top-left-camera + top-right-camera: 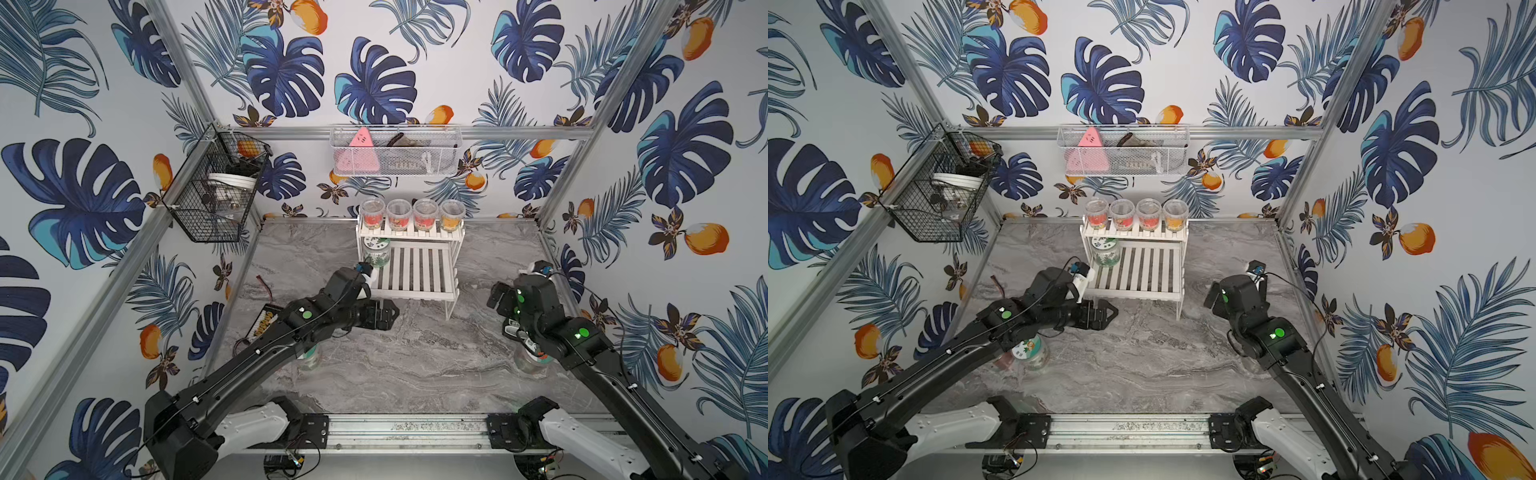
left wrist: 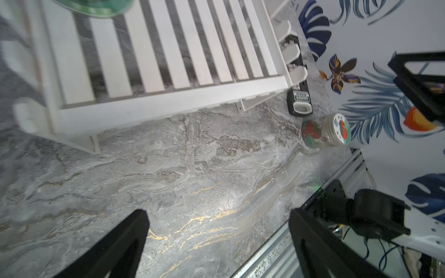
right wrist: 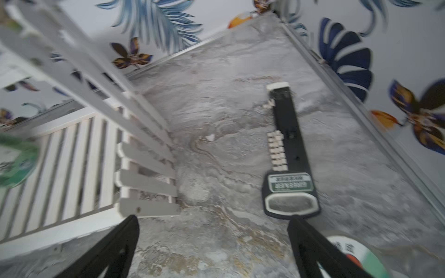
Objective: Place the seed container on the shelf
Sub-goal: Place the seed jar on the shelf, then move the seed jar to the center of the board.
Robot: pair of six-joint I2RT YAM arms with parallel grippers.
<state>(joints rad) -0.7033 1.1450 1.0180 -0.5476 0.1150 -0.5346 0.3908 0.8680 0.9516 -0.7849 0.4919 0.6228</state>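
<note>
A lab rig: aluminium frame [image 1: 519, 132], wallpapered panels [image 1: 457, 62].

Black arms [image 1: 249, 357] with white bases [image 1: 253, 424] carry seemingly lit green dots [image 1: 306, 314].

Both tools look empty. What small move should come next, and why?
Probably shift the right tool sideways over the red-labelled seed jar, then lower it. Its jaws stand open and empty, the jar stands on the table just outside one finger, and the lower board of the shelf has free room beside the green jar.
</note>
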